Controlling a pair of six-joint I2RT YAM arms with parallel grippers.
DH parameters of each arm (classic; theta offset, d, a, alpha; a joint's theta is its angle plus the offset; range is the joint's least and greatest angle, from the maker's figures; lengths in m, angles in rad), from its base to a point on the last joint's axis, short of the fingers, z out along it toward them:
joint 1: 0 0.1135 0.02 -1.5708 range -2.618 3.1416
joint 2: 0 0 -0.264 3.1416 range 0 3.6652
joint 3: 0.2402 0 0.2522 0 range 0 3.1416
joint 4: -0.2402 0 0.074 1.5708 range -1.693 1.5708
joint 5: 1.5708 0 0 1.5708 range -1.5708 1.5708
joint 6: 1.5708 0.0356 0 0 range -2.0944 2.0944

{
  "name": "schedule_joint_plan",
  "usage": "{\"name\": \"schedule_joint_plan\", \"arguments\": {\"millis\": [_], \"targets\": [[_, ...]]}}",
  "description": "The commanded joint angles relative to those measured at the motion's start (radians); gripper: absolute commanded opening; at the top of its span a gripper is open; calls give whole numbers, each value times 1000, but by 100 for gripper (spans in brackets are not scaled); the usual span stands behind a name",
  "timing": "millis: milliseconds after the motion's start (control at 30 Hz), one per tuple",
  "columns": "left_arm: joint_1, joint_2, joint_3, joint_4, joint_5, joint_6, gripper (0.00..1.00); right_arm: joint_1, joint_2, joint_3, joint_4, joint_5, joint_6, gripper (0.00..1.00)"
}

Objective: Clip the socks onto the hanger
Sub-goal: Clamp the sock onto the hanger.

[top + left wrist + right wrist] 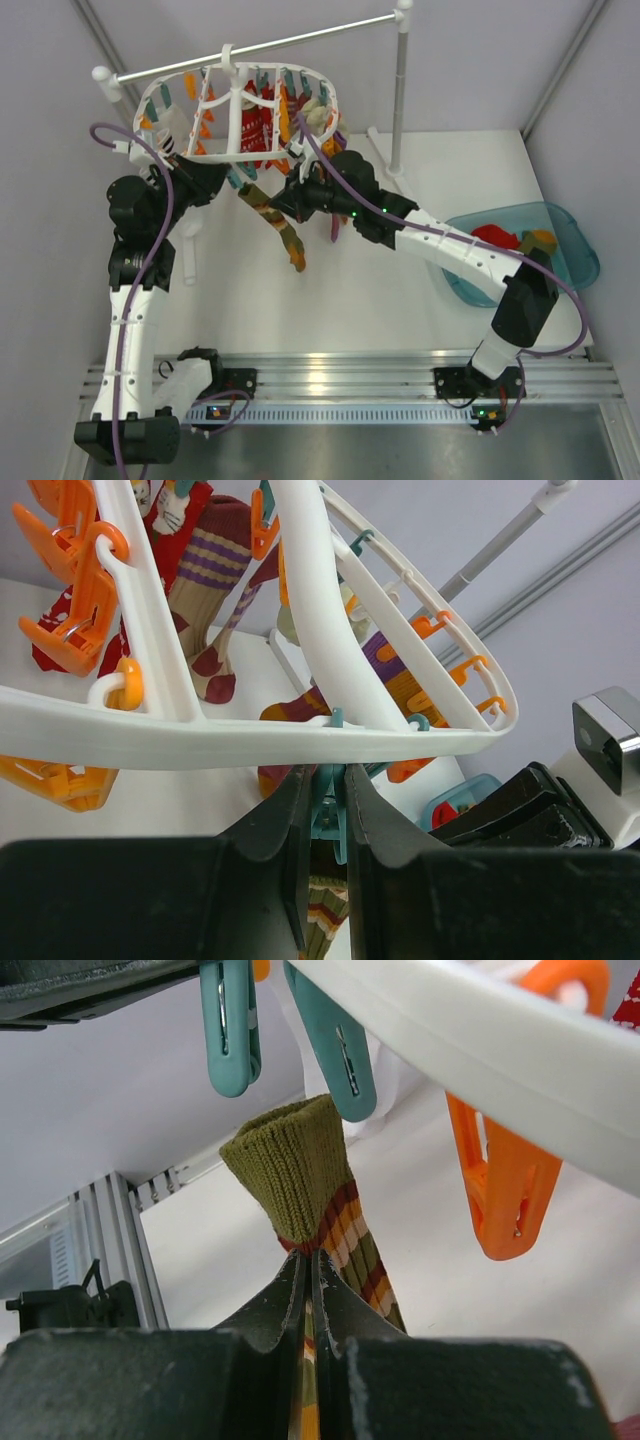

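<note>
Tabletop: white and plain, with walls at the back and sides.
Right edge: a see-through blue tub with red and orange cloth inside.
Back right: the foot of a white pole stand.
Left: a flat white piece, kind unclear.
Near edge: a metal rail carrying both arm bases.

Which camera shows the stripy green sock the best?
The right wrist camera: the sock fills the middle, green cuff and stripes sharp, pinched by the right gripper. The top camera shows most of its length, but small. The left wrist camera shows only a striped scrap under the teal clip.
</note>
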Motion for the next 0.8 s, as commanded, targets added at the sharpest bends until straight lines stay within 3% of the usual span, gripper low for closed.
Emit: {"name": "schedule_joint_plan", "arguments": {"millis": [0,767], "targets": [[6,4,36,14,-18,10,0,11,-33,68,41,-4,4,0],[5,10,32,1,-23,28,0,11,-30,131,41,4,15,0]]}}
